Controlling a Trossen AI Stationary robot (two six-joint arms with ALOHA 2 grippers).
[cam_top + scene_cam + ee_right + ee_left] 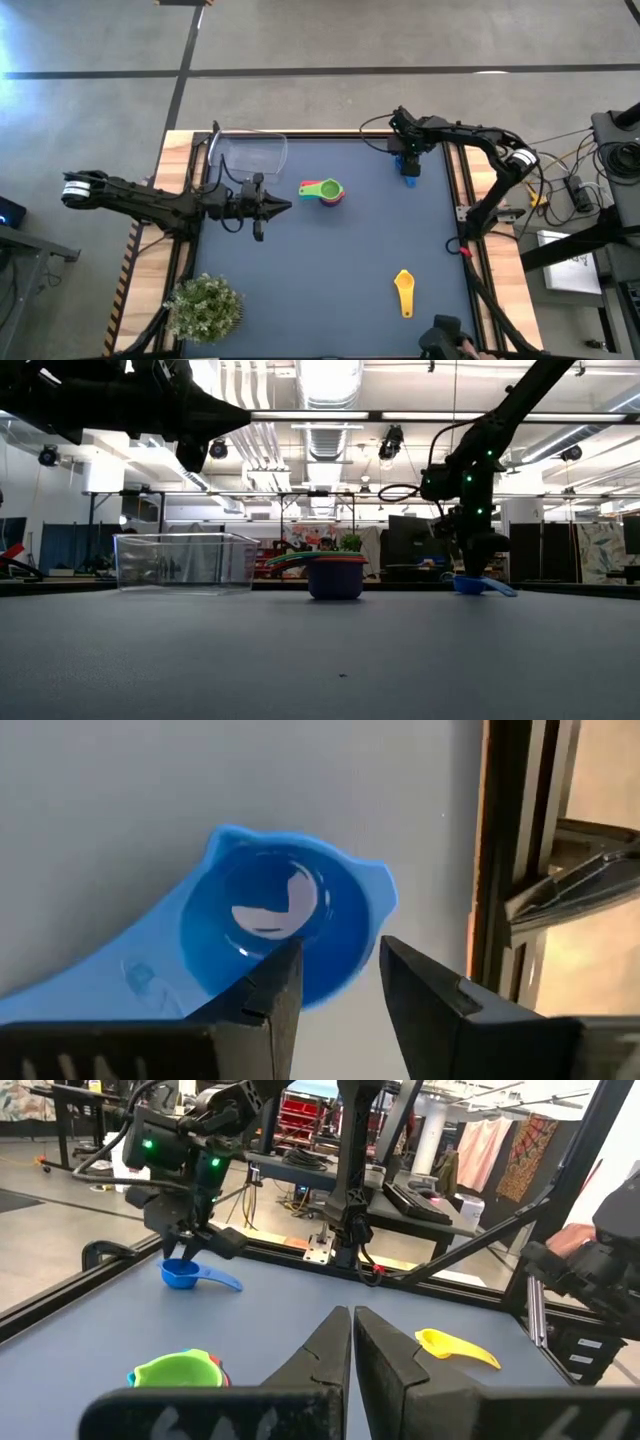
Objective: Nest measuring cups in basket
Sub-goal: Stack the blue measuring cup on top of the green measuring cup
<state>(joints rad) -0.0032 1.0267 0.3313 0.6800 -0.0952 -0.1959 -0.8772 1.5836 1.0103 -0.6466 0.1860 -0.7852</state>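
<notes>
We judge the task about half done. The clear plastic basket (252, 152) holds no cup. A stack of small plastic measuring cups (326, 191), green on top with red and purple beneath, stands on the mat just ahead of the left gripper (283, 207), whose fingers are pressed shut on nothing. The right gripper (340, 982) hangs over the blue plastic scoop (270, 925), fingers parted, one finger inside the bowl and one outside its rim; no grip yet. The yellow plastic scoop (403, 291) lies well apart from both grippers. We cannot make out how many cups the stack contains, or whether orange is among them; teal is discernible.
</notes>
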